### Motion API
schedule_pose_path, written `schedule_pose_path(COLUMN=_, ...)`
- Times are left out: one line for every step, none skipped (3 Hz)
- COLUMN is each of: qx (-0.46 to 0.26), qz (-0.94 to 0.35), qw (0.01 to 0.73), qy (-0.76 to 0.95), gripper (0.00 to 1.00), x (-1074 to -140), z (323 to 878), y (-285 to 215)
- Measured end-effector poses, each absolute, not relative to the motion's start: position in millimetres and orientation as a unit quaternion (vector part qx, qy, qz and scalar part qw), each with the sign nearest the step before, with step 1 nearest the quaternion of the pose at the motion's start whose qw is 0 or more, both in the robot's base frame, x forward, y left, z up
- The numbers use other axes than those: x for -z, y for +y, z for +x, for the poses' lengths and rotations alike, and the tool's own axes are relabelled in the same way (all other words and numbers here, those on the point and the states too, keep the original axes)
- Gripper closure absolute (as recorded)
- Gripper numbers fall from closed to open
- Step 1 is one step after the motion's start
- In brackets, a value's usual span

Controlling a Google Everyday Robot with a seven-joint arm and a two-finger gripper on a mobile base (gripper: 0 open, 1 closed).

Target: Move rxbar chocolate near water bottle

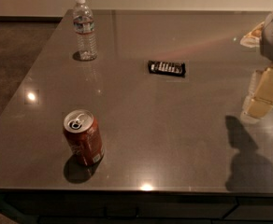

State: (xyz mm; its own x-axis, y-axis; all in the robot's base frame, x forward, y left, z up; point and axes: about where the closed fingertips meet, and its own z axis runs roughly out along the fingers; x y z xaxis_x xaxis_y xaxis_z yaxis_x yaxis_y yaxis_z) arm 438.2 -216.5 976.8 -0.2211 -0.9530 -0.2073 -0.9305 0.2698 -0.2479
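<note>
The rxbar chocolate [167, 68] is a flat black wrapper with white lettering, lying on the dark grey table [174, 134] a little right of centre, towards the back. The water bottle [85, 29] is clear and ribbed with a white cap and stands upright at the back left of the table. My gripper [262, 97] hangs at the right edge of the view, above the table, well to the right of the bar and apart from it. It holds nothing that I can see.
A red-brown soda can [83, 137] with its top open stands at the front left of the table. The table's front edge runs along the bottom of the view. The floor lies to the left of the table and a wall runs behind it.
</note>
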Motion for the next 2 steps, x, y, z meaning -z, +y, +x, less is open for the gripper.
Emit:
schedule_pose_path(qx=0.035, qz=-0.603, qw=0.160, qy=0.781, gripper=0.00, x=-976.8, z=438.2, y=-216.5)
schedule_pose_path(qx=0.031, qz=-0.590, qw=0.169, qy=0.789, gripper=0.00, x=-977.2, z=450.4, y=-217.2)
